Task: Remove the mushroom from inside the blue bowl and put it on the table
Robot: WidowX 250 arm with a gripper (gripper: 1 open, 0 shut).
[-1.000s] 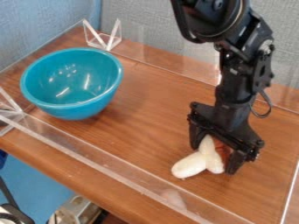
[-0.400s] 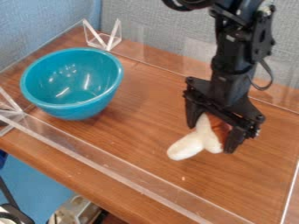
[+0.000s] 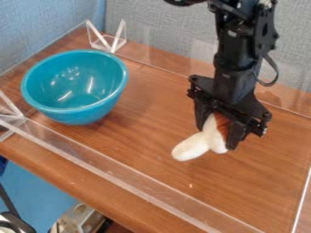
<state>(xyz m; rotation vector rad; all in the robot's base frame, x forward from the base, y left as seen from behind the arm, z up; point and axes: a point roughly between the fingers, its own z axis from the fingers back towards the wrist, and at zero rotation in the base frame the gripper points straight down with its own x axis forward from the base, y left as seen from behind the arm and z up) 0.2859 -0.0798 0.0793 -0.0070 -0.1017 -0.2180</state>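
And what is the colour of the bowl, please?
The bowl is glossy turquoise-blue, as the camera view shows.

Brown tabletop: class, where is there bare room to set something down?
Bare wood lies between the blue bowl and the gripper, and nearer, along the low clear wall. It is crowded around the mushroom, under the gripper.

No readable text, label, brand, number or sign is showing anywhere in the view.
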